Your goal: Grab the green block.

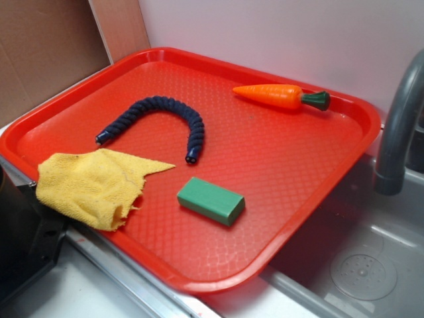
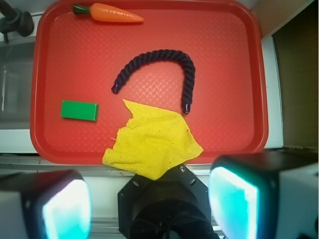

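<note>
Lying flat on the red tray (image 1: 344, 152), the green block (image 1: 211, 200) sits lower centre of the exterior view, untouched. The gripper (image 2: 149, 204) hangs back with fingers (image 2: 233, 204) spread wide, empty. Approach not yet begun; next move calls for travel over the block and descent.

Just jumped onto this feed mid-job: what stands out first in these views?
A big red tray fills the scene beside a grey sink. On it, a yellow cloth spills over the near edge, with the green block lying flat beside it, apart from everything else. Further back sit a curved dark blue rope and an orange toy carrot by the far rim; the hand is open, over the tray's cloth-side edge.
</note>
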Robot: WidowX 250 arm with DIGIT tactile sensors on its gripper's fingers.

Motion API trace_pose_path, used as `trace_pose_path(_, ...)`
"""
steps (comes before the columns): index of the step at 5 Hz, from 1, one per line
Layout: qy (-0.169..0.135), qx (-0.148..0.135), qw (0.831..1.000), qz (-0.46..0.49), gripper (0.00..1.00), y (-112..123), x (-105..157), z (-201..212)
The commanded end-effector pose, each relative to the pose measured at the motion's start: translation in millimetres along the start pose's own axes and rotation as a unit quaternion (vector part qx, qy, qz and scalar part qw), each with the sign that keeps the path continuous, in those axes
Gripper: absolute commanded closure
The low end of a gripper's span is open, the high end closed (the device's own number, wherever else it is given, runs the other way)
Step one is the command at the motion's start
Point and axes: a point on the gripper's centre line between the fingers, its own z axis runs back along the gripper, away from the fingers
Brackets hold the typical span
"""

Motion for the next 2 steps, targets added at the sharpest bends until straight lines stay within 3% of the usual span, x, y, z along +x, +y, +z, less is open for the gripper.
trace_pose_path(1, 0.0, 0.0, 1.0, 0.0, 0.0, 0, 0, 0)
trace_pose_path(2, -0.01, 0.008, 0.992, -0.123, 0.0, -13, 5, -6)
